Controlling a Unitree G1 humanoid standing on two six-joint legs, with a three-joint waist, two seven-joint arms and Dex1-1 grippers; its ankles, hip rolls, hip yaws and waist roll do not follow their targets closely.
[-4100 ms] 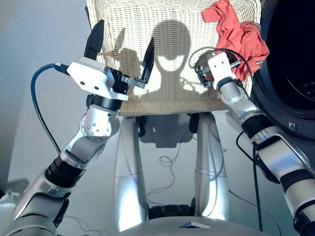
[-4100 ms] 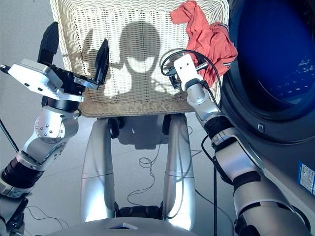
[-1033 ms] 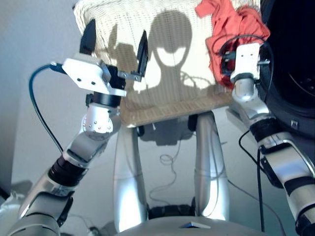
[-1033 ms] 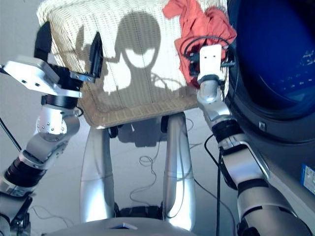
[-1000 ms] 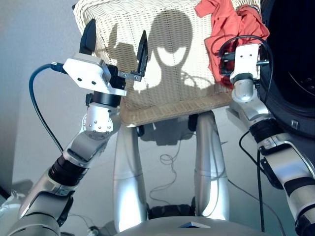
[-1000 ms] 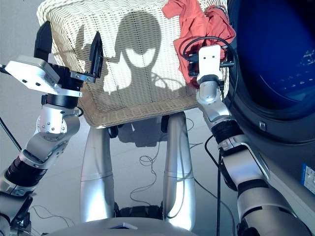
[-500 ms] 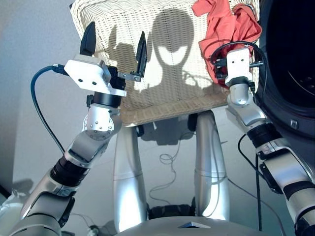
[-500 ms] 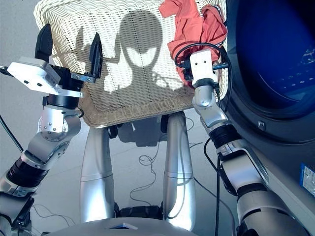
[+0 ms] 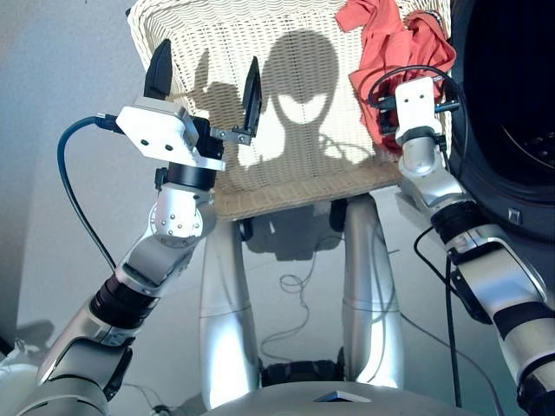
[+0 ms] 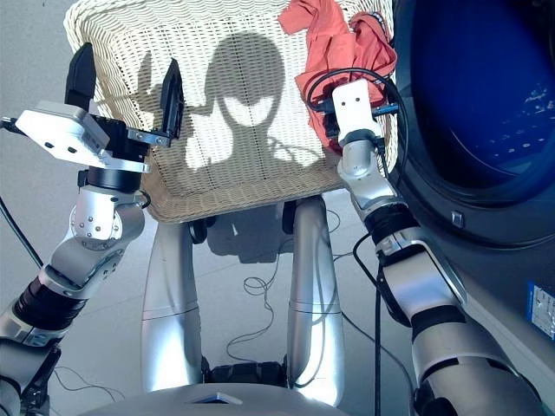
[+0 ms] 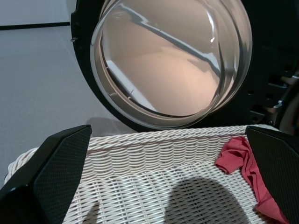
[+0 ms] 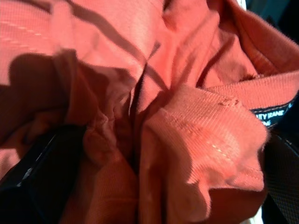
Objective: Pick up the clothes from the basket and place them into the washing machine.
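The cream wicker basket [image 9: 286, 147] lies in front of me, bare but for one orange-red garment [image 9: 390, 43] bunched against its right rim. No other clothes show. My left gripper [image 9: 205, 80] hovers open over the basket's left part, holding nothing. My right gripper [image 12: 156, 149] is pushed into the orange-red garment [image 12: 187, 107]. Its fingers stand wide apart with cloth folded between and over them. From the head views those fingers are hidden behind the wrist. The washing machine [image 9: 512, 130] stands just right of the basket, its dark drum opening facing me.
The machine's round glass door [image 11: 173, 60] hangs open beyond the basket's far rim. A blue cable [image 9: 69, 173] loops off my left arm, and thin cables [image 9: 295, 282] lie on the grey floor under the basket. Black casters [image 9: 247, 230] show below the basket's near edge.
My right gripper has moved from the garment's near edge up into the bunched cloth at the right rim. The left arm has held its pose. The basket has shifted slightly.
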